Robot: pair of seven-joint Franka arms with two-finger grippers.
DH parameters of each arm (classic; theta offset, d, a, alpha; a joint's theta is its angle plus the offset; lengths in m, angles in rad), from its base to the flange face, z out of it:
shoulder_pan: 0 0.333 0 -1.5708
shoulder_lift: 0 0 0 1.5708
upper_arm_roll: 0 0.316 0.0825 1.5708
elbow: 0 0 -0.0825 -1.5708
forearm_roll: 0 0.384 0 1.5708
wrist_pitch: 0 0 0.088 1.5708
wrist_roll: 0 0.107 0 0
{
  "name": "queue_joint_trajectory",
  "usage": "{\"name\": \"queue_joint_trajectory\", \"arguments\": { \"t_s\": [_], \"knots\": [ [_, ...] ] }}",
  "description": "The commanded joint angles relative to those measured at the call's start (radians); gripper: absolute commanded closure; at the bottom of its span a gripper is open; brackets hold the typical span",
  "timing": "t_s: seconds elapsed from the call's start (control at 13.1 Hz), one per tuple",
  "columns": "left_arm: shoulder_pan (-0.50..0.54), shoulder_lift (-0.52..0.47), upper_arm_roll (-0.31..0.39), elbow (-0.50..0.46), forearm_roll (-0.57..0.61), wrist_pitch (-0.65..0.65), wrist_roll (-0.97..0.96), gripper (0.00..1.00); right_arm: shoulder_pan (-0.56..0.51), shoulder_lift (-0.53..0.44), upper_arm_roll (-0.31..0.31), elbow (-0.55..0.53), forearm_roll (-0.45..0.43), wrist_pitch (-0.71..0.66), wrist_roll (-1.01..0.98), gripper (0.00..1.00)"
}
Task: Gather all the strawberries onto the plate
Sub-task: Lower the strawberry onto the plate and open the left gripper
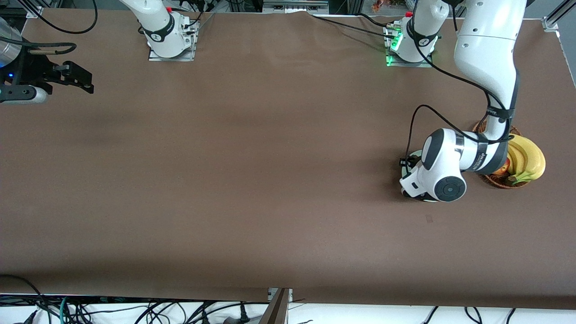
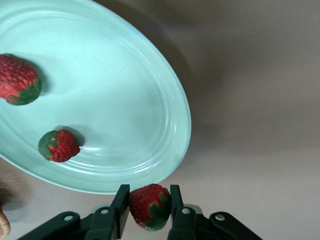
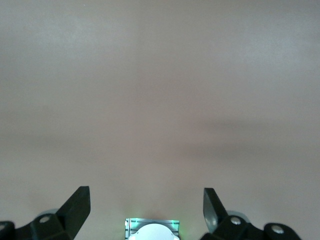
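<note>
Two small red strawberries with green leafy caps (image 2: 59, 145) (image 2: 17, 80) already lie on the round, shallow, pale mint-green plate (image 2: 150, 115), well apart from each other. A third red strawberry (image 2: 149, 206) is clamped between the black fingers of the left gripper (image 2: 149, 209), just outside the plate's raised rim and not yet over its floor; judged from this, it is the last berry to deliver, and the grip is kept closed so it can be carried across the rim before release. In the front view the left arm's white wrist hides most of the plate, which sits beside a brown wicker basket (image 1: 495, 180) holding yellow bananas (image 1: 526, 159), at the left arm's end of the brown table (image 1: 252, 162). The right gripper (image 3: 146, 205) waits with fingers spread wide and empty, over bare table at the right arm's end.
</note>
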Motion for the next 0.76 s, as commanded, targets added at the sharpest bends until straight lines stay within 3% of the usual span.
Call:
{"name": "queue_joint_trajectory", "arguments": {
  "t_s": [0.0, 0.23, 0.3, 0.38, 0.46, 0.69],
  "knots": [
    [0.037, -0.02, -0.003, 0.015, 0.022, -0.011, 0.066, 0.74, -0.051, -0.028, 0.021, -0.031, -0.006, 0.007, -0.098, 0.0],
    [0.059, -0.02, -0.004, 0.014, 0.022, -0.012, 0.115, 0.69, -0.051, -0.004, 0.012, -0.01, -0.009, -0.008, -0.099, 0.0],
    [0.069, -0.02, -0.004, 0.009, 0.02, -0.014, 0.132, 0.48, -0.051, 0.001, 0.01, 0.0, -0.013, -0.01, -0.101, 0.0],
    [0.073, -0.018, -0.004, 0.011, 0.019, -0.014, 0.137, 0.11, -0.051, 0.004, 0.01, 0.0, -0.014, -0.008, -0.102, 0.0],
    [0.077, -0.018, -0.004, 0.012, 0.011, -0.014, 0.139, 0.0, -0.051, 0.004, 0.01, 0.001, -0.015, -0.008, -0.102, 0.0],
    [0.085, -0.038, -0.009, 0.014, 0.007, -0.023, 0.14, 0.0, -0.052, 0.004, 0.01, 0.001, -0.017, -0.008, -0.102, 0.0]
  ]
}}
